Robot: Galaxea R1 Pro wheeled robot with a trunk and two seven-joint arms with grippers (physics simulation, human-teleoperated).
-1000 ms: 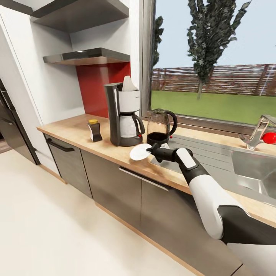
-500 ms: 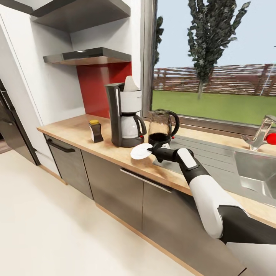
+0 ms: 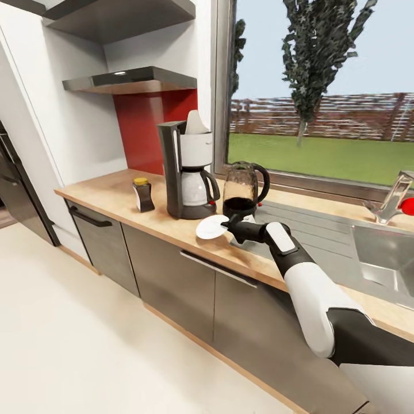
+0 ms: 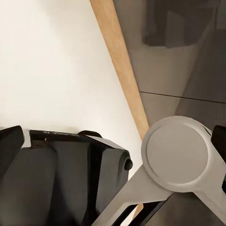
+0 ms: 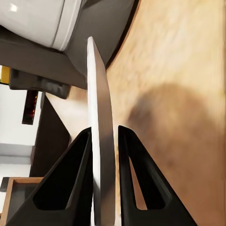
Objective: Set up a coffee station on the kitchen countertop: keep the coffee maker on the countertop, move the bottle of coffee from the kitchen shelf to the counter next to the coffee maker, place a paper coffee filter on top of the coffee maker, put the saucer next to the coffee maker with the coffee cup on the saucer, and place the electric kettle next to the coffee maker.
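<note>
The black-and-white coffee maker (image 3: 187, 172) stands on the wooden countertop (image 3: 109, 198) with a white paper filter (image 3: 195, 122) on top. To its left is the dark coffee bottle (image 3: 142, 195) with a yellow lid. To its right is the glass electric kettle (image 3: 244, 190). My right gripper (image 3: 230, 225) is shut on the rim of the white saucer (image 3: 210, 227), holding it low over the counter in front of the coffee maker and kettle. In the right wrist view the saucer (image 5: 100, 141) is edge-on between the fingers (image 5: 70, 183), near the coffee maker's base (image 5: 94, 47).
A steel sink (image 3: 379, 253) and tap (image 3: 394, 198) lie to the right, with a red object (image 3: 407, 206) at the edge. Grey cabinets (image 3: 172, 276) run under the counter. Shelves (image 3: 132, 80) hang above. The left wrist view looks down on floor (image 4: 56, 70) and my own base.
The head camera has shifted slightly. The right gripper and the saucer stay almost where they were in front of the coffee maker.
</note>
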